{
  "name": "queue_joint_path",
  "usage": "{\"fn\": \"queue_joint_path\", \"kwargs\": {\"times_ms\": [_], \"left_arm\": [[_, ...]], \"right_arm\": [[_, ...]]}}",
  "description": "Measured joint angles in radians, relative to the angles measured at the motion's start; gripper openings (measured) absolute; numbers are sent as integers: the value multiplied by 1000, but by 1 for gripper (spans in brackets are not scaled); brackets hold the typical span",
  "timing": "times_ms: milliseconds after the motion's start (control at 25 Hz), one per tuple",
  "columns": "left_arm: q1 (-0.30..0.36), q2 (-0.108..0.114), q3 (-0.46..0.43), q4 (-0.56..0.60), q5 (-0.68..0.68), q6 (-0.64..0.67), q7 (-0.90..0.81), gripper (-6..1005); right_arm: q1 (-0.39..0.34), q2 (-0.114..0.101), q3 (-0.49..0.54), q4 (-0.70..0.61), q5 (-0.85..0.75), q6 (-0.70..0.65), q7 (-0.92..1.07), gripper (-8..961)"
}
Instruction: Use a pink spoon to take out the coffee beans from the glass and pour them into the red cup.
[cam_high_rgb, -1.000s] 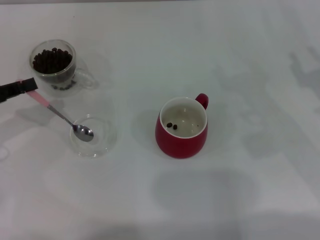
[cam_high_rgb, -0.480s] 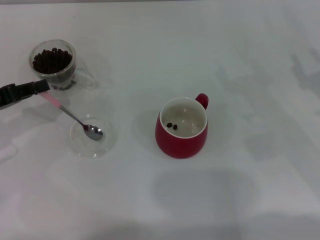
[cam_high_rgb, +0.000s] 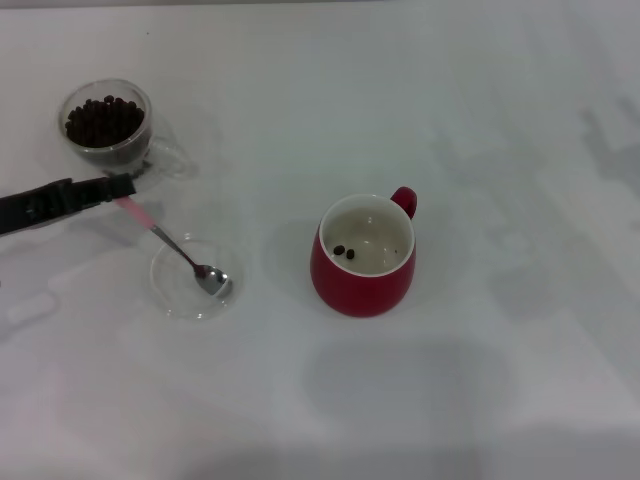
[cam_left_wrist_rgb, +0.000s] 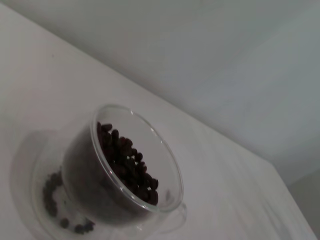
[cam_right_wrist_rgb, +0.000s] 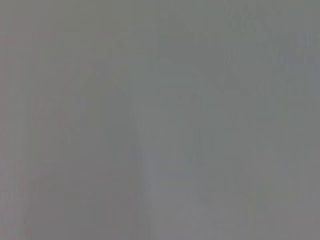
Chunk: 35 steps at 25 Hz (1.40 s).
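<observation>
Left tool (cam_high_rgb: 118, 187) grips pink spoon (cam_high_rgb: 178, 249), bowl in clear dish (cam_high_rgb: 170, 297) near glass (cam_high_rgb: 108, 132).

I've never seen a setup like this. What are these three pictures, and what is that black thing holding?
A two-armed robot took them. One camera on its head looks down at a white table; one sits on each wrist. The black thing is its left claw, gripping the pink spoon, whose bowl sits over a shallow clear dish. Beside it stands the glass of coffee beans, which the left wrist camera shows close up. The red cup holds a few beans. The right wrist picture shows only blank grey.
</observation>
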Motion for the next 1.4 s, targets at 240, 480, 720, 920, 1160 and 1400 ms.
{"fn": "queue_joint_path", "kwargs": {"times_ms": [240,480,720,920,1160,1400], "left_arm": [[-13,-1,3,-20,10,-1,3,135],[-14,-3,-1,-20,10,-1,4,136],[-10,-4,0,-20,10,-1,4,231],[0,-4,-2,-20,10,-1,1,325],[16,1,-17,-19,6,-1,0,489],[63,11,-99,17,10,-16,35,566]], "right_arm": [[0,-1,-2,0,-1,1,0,607],[-2,-1,-3,1,-1,2,0,607],[-4,-2,-5,7,-1,2,0,607],[-5,-2,-6,11,-2,1,0,607],[-5,0,-8,12,-2,-2,0,607],[-5,0,-9,12,-3,-5,1,607]]}}
